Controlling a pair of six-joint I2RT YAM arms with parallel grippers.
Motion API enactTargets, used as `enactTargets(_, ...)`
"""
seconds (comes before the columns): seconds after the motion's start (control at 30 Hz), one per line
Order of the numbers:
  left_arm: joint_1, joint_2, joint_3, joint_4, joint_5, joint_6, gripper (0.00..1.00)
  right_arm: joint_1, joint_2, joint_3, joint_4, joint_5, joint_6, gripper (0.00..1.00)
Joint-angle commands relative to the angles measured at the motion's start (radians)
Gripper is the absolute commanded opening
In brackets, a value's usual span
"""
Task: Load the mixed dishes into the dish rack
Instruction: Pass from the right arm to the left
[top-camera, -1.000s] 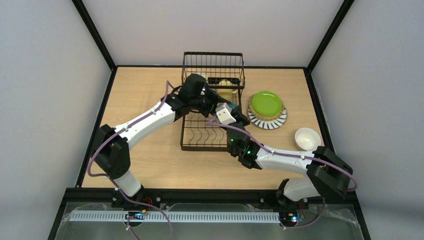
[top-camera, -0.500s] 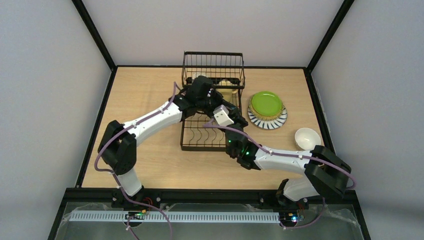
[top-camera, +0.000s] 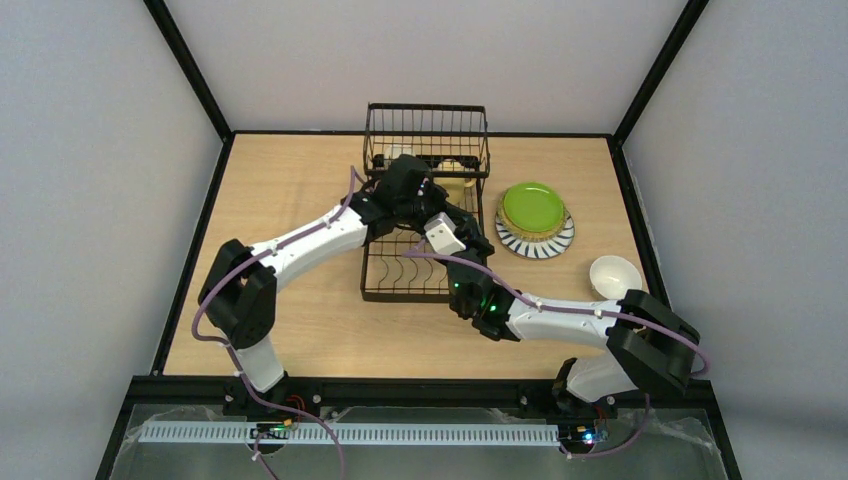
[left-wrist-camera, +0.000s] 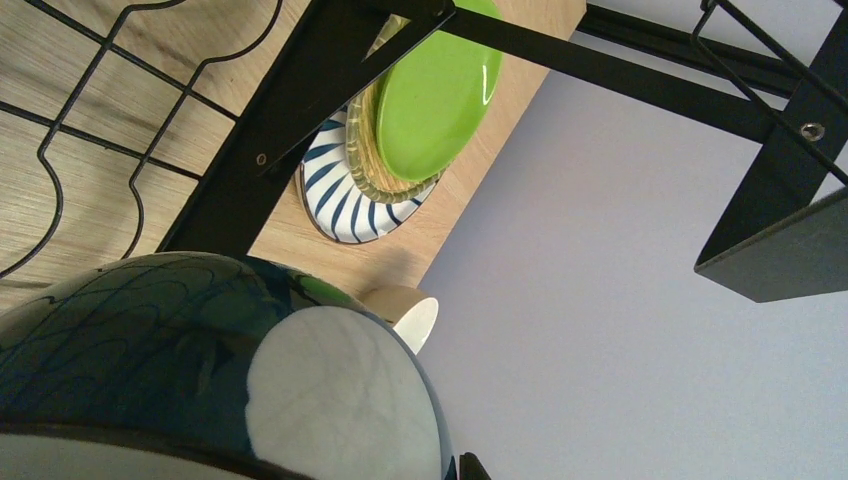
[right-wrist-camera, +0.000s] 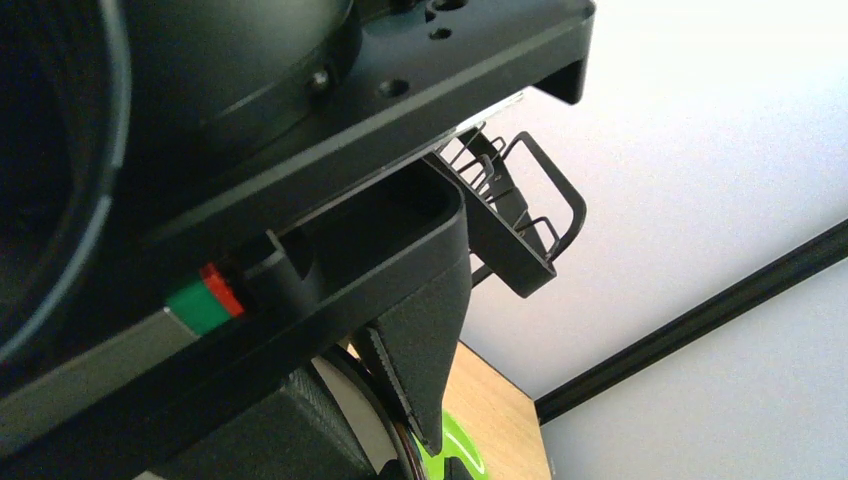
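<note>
**Now both arms are crowding over the rack**

Overhead, the left arm (top-camera: 310, 232) and the right arm (top-camera: 560, 320) are meeting above the black wire rack (top-camera: 400, 270). The rack is sitting mid-way across the wooden bench (top-camera: 290, 320), and the arms' dark wrists are covering much of its curved dividers.

A glossy blue bowl (left-wrist-camera: 150, 340) with dark swirling lines is filling the bottom of the left wrist view, close against the camera. The rack's wavy wires (left-wrist-camera: 60, 170) are showing beyond it. The left jaws are hiding behind the bowl, so I cannot tell how far they are parted or whether they are gripping it. Black housing is blocking most of the right wrist view, but the right jaws are nearly closed, most likely gripping something.

Below the rack's raised basket, a yellow mug (top-camera: 456, 170) and a pale mug (top-camera: 399, 153) are peeking out past the left arm.

Just right of the rack, three round plates are lying stacked. A shiny green plate (top-camera: 532, 206) is resting on a ribbed tan plate (left-wrist-camera: 365, 175), which is resting on a blue-striped plate (top-camera: 515, 243). Nearer the right edge, a white bowl (top-camera: 615, 275) is standing alone, apart from the stack.
</note>
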Motion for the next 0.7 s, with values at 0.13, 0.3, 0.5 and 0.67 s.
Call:
enactTargets(0.13,0.007,-0.022,-0.092,0.209,-0.076,0.034,0.02,0.057,-0.031,0.024,0.023,-0.098,0.059,0.00)
enactTargets(0.3,0.007,-0.063,-0.169,0.286,-0.099,0.027,0.02,0.057,-0.053,0.037,-0.043,-0.092,0.093,0.05)
enactTargets(0.5,0.008,-0.090,-0.247,0.412,-0.100,0.026,0.02,0.056,-0.077,0.064,-0.137,-0.077,0.148,0.45)
enactTargets(0.67,0.007,-0.088,-0.278,0.494,-0.081,0.032,0.02,0.057,-0.111,0.082,-0.224,-0.078,0.208,0.61)
